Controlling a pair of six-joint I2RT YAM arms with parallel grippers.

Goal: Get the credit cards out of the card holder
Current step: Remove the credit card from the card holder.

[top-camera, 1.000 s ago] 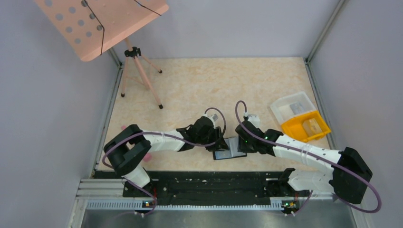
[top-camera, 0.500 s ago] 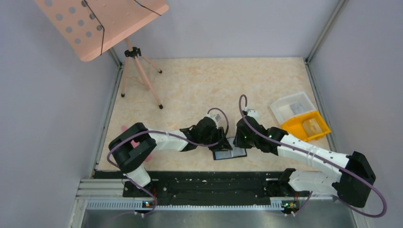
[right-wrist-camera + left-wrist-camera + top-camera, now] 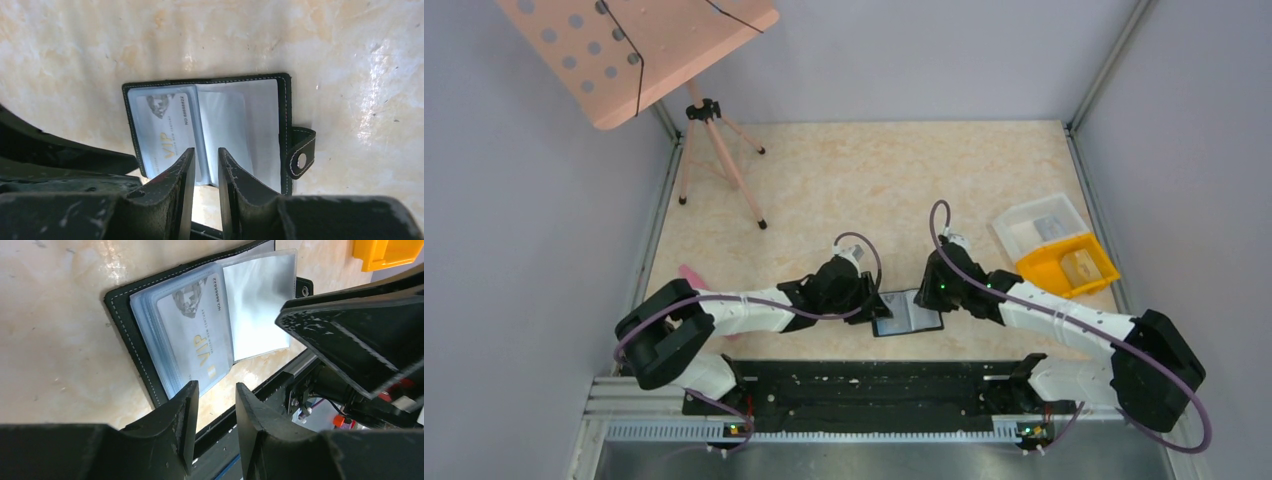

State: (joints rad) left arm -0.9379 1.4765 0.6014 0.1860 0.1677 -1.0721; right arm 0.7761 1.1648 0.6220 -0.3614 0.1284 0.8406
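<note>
Two grippers meet low in the overhead frame, just above the black rail (image 3: pixel 864 385). Between them the card holder (image 3: pixel 907 313) lies open on the table (image 3: pixel 824 180), with a VIP card (image 3: pixel 195 335) showing in its left clear sleeve. At the holder's left edge the left gripper (image 3: pixel 871 302) has its jaws a narrow gap apart, with nothing between them. Over the middle fold the right gripper (image 3: pixel 931 297) has its jaws nearly together; whether they pinch a sleeve cannot be told. Farther right stand a yellow bin (image 3: pixel 1064 268) and a clear tray (image 3: pixel 1036 225). A pink stand (image 3: pixel 639 50) fills the upper left.
</note>
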